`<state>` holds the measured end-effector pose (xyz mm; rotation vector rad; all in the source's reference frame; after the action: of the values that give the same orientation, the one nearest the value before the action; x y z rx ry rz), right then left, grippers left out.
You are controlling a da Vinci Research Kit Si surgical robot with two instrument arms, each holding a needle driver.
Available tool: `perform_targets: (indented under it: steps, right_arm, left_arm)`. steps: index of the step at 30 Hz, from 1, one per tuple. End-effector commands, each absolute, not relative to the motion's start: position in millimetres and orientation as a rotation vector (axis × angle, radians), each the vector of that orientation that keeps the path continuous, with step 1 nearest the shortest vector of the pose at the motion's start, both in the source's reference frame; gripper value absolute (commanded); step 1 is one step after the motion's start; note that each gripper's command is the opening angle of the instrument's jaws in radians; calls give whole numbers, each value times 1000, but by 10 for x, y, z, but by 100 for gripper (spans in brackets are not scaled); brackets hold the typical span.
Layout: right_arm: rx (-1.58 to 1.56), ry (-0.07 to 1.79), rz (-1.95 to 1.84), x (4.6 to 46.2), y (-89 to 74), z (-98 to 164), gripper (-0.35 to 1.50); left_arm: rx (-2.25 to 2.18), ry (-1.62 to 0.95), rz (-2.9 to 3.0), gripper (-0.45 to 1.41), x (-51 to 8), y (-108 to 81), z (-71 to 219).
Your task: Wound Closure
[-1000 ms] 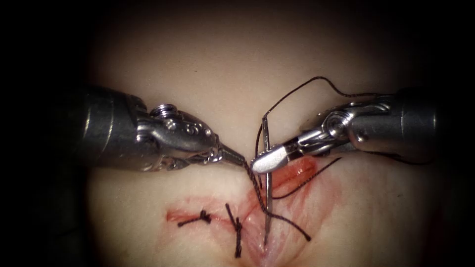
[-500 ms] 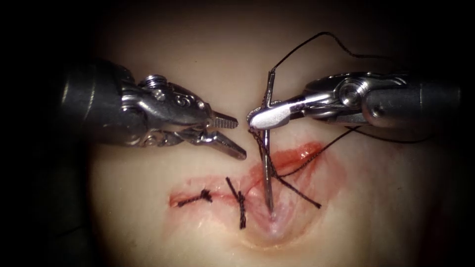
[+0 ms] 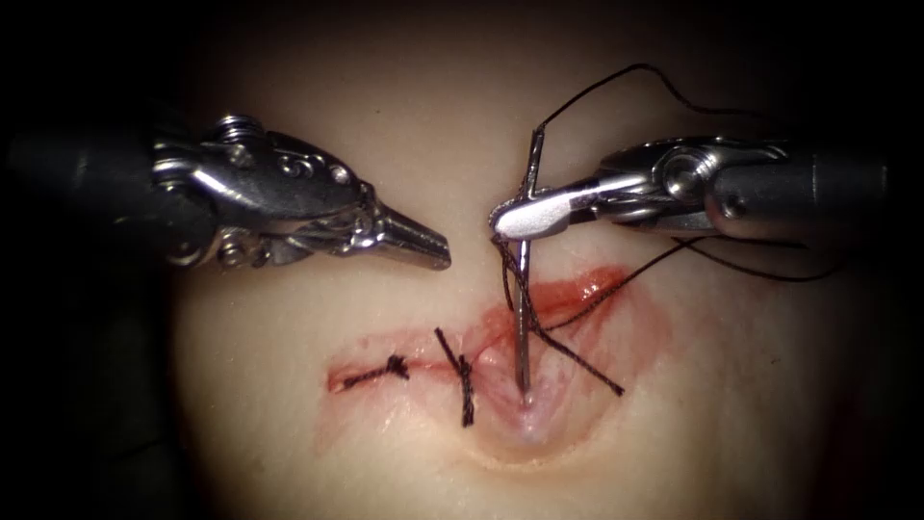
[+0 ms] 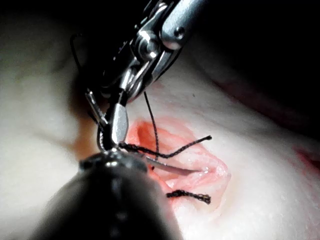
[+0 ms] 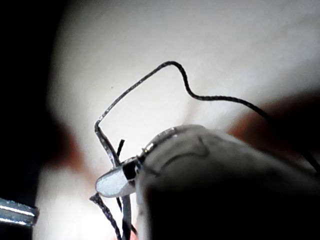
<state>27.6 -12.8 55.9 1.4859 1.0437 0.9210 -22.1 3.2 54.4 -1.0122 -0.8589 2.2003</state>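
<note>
The right claw (image 3: 520, 220) is shut tight on the needle (image 3: 522, 318), high up near the thread (image 3: 616, 82) end, so the needle stands up with its tip just at the cut (image 3: 539, 409) in the tissue (image 3: 404, 106). The left claw (image 3: 433, 252) is shut and holds nothing, off to the cut's left.

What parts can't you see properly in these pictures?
- Needle tip: in the endoscope view it reaches the tissue at the cut, too small to tell whether it is in.
- Right tool: shut on the needle near the thread end; its own wrist view has its dark body covering only what lies behind the jaw tip.
- Left tool: holds nothing in the endoscope view; its own wrist view has its dark shaft covering its tip.
</note>
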Motion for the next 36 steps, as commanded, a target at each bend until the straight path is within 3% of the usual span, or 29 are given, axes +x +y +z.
perform_targets:
  steps: [1, 16, 29, 31, 35, 36]
  right_arm:
    - [1570, 993, 979, 286, -145, 572, -35]
    - [1828, 933, 1090, 286, -168, 555, -35]
    - [1888, 925, 1104, 287, -174, 541, -35]
    - [1901, 919, 1109, 287, -175, 541, -35]
    - [1927, 916, 1115, 287, -175, 541, -35]
    - [1930, 923, 1120, 287, -175, 541, -35]
  left_arm:
    - [-1005, -940, 2202, -45, -230, 23, 537]
    - [-1005, -1293, 2336, -45, -265, -58, 535]
    - [-1026, -1178, 2311, -45, -280, -47, 550]
    - [-1035, -1180, 2303, -40, -280, -46, 551]
    - [-1088, -1162, 2350, -1, -281, -47, 549]
    - [-1107, -1155, 2368, 0, -282, -47, 549]
